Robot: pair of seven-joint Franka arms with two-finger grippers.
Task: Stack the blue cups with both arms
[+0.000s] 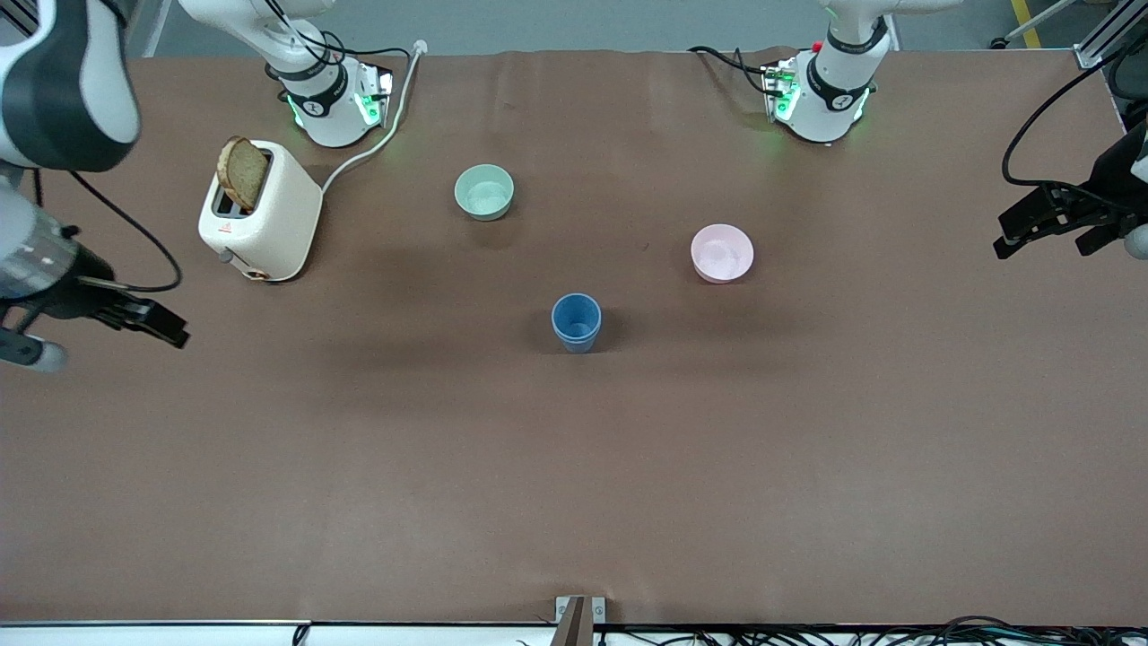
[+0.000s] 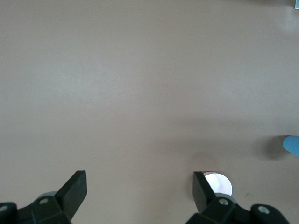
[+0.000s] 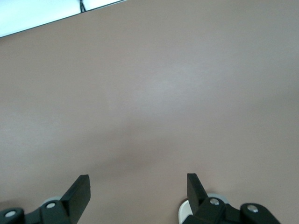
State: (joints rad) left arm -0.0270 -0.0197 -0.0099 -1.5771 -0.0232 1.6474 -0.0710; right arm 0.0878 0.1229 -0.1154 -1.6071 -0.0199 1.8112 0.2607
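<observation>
The blue cups (image 1: 575,321) stand near the middle of the table and read as one tumbler with a second rim line just under its top, as if nested. A sliver of blue cup (image 2: 292,145) shows in the left wrist view. My left gripper (image 1: 1045,244) (image 2: 140,181) hangs open and empty over the left arm's end of the table, well apart from the cups. At the right arm's end of the table my right gripper (image 1: 166,327) (image 3: 138,183) also stands open with nothing between its fingers, nearer to the front camera than the toaster.
A pink bowl (image 1: 722,252) (image 2: 219,183) sits beside the cups toward the left arm's end. A mint-green bowl (image 1: 484,191) lies farther from the front camera. A cream toaster (image 1: 262,213) holding a slice of bread stands by the right arm's base, its cable trailing there.
</observation>
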